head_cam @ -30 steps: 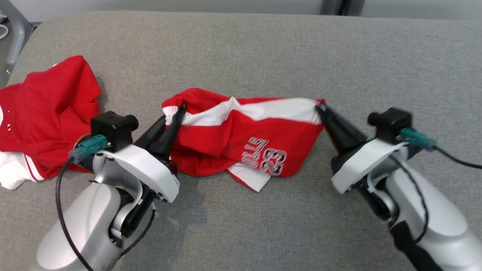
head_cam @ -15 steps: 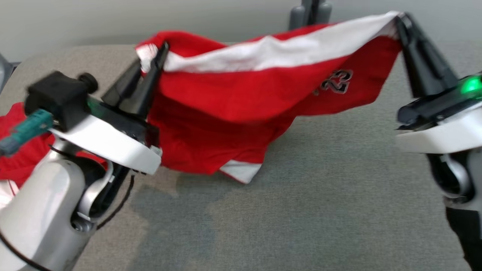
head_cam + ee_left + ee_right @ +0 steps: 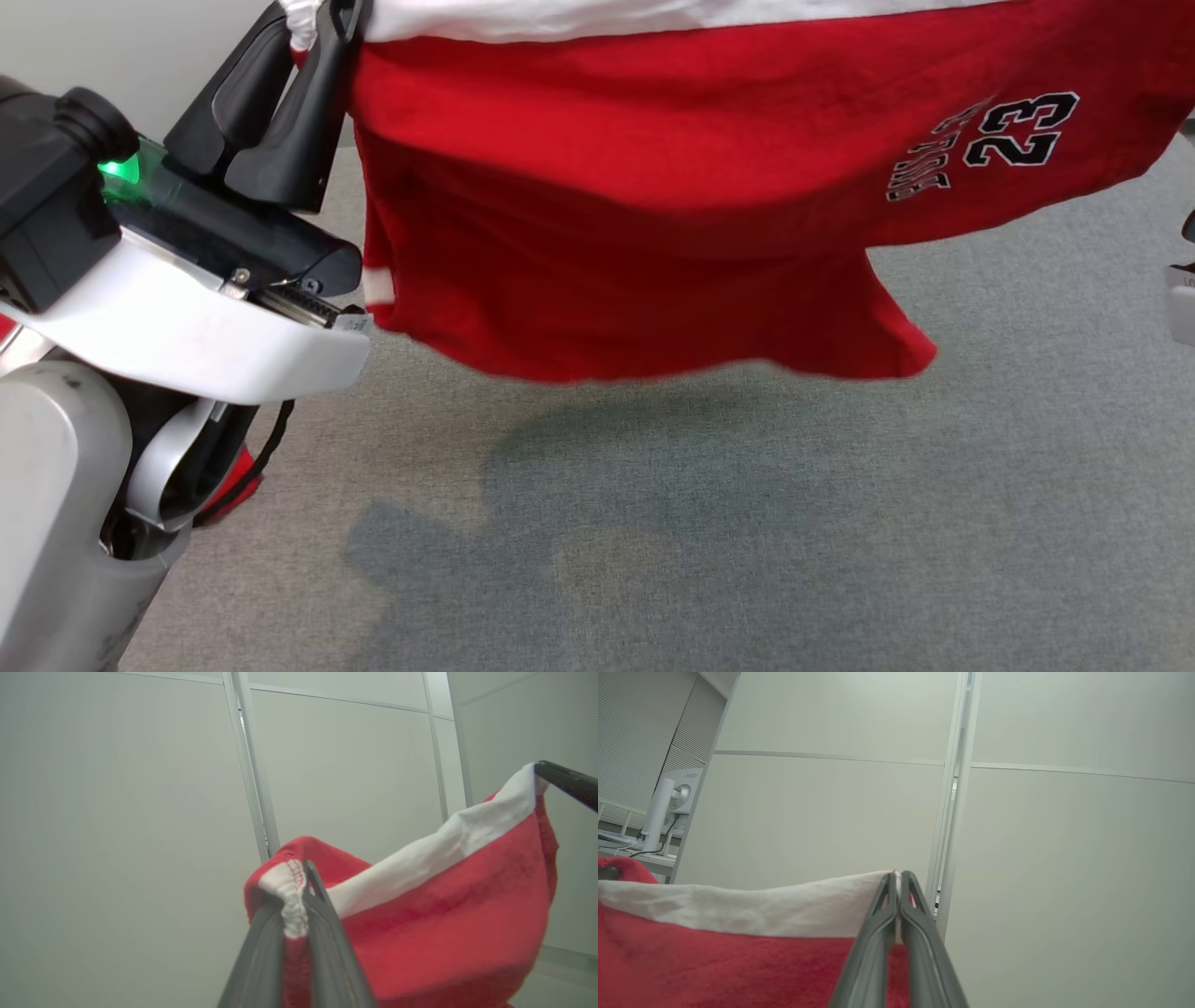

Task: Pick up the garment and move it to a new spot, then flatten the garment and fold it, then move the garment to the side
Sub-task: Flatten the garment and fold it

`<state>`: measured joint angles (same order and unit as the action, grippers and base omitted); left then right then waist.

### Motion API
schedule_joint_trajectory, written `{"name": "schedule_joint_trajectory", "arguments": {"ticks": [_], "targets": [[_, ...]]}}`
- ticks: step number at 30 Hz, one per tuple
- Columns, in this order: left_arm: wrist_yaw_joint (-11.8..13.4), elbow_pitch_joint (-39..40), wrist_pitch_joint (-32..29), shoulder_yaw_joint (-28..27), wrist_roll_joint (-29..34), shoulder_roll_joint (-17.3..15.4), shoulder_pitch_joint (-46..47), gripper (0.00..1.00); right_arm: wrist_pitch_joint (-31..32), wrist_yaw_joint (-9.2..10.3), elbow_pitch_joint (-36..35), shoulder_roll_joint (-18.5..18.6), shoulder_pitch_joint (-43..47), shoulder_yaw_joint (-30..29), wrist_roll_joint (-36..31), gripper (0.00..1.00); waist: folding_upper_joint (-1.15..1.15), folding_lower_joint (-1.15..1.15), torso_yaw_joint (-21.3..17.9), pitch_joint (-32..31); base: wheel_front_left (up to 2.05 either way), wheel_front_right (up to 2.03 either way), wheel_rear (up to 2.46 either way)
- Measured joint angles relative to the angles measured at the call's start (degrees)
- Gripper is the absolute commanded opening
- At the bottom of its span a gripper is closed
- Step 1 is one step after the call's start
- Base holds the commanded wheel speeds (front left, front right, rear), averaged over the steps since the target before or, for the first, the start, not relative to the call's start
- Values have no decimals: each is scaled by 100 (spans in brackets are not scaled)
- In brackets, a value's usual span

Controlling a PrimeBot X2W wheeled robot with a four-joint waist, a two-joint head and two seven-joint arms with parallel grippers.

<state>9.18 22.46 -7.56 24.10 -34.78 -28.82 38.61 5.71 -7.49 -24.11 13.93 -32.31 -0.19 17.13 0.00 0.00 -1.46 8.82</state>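
I start at my left gripper (image 3: 316, 17). Its two dark fingers are pressed together on a bunched white corner of the garment (image 3: 635, 233), and in the left wrist view the stitched hem is pinched between the fingers (image 3: 327, 933), right at the tips. My right gripper (image 3: 898, 875) is clamped the same way. Its fingers are closed flat on the far end of the white band (image 3: 761, 905), with a sliver of cloth showing between them.

The red garment hangs as one sheet between the two grips. The white band runs along the top edge from one set of tips to the other, and the red body drops below both grippers, clear of the surface. A printed 23 (image 3: 1018, 131) with lettering beside it sits on the cloth nearer the right gripper. The lower hem is uneven and hangs higher toward that same side.

Below the grippers lies the grey padded surface (image 3: 747, 541), with the garment's shadow (image 3: 579, 485) on it. A scrap of red cloth (image 3: 233, 485) shows under my left forearm.

Beyond the fingertips stand pale wall panels (image 3: 1064, 858), and a white monitor (image 3: 677, 798) stands off past the left grip.
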Motion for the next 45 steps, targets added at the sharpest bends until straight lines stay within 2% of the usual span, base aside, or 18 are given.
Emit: {"name": "schedule_joint_trajectory", "arguments": {"ticks": [4, 6, 9, 15, 16, 17, 24, 29, 37, 42, 45], "targets": [[3, -109, -36, 55, 37, 51, 180, 0, 186, -1, 255, -54, -156, 68, 191, 0, 0, 0, -47, 97, 0, 0, 0], [-12, -311, -41, 105, 104, 103, 342, 0, 216, -1, 584, -45, -299, 96, 311, 0, 0, 0, -57, 181, 0, 0, 0], [-167, -823, 5, 255, 94, 302, 641, 0, 165, 0, 1219, 42, -687, 204, 425, 0, 0, 0, -61, 351, 0, 0, 0], [-622, -2431, 358, 401, 130, 764, 1761, 0, -403, 0, 2760, 213, -1934, 577, 584, 0, 0, 0, -18, 803, 0, 0, 0], [-778, -3023, 566, 386, 148, 925, 2225, 0, -683, -1, 3277, 245, -2426, 765, 602, 0, 0, 0, 5, 970, 0, 0, 0], [-778, -3023, 566, 386, 148, 925, 2225, 0, -683, -1, 3277, 245, -2426, 765, 602, 0, 0, 0, 5, 970, 0, 0, 0], [-1147, -5063, 1339, 341, 320, 1374, 3722, 0, -1617, -2, 5042, 201, -4037, 1212, 546, 0, 0, 0, 60, 1441, 0, 0, 0], [-1361, -6313, 1798, 345, 336, 1604, 4270, 0, -1881, -2, 6098, -9, -4747, 1659, 590, 0, 0, 0, -7, 1614, 0, 0, 0], [-1581, -7696, 2130, 332, -19, 1946, 4086, 0, -1990, -2, 7153, -190, -4657, 2304, 1184, 0, 0, 0, -65, 1830, 0, 0, 0], [-1625, -7961, 2227, 375, -131, 2198, 3333, 0, -2060, -1, 7075, -102, -3820, 2559, 1647, 0, 0, 0, 5, 1901, 0, 0, 0], [-1627, -7691, 2235, 278, -135, 2260, 2660, 0, -2069, -1, 6713, -31, -3014, 2499, 1918, 0, 0, 0, 30, 1864, 0, 0, 0]]}}
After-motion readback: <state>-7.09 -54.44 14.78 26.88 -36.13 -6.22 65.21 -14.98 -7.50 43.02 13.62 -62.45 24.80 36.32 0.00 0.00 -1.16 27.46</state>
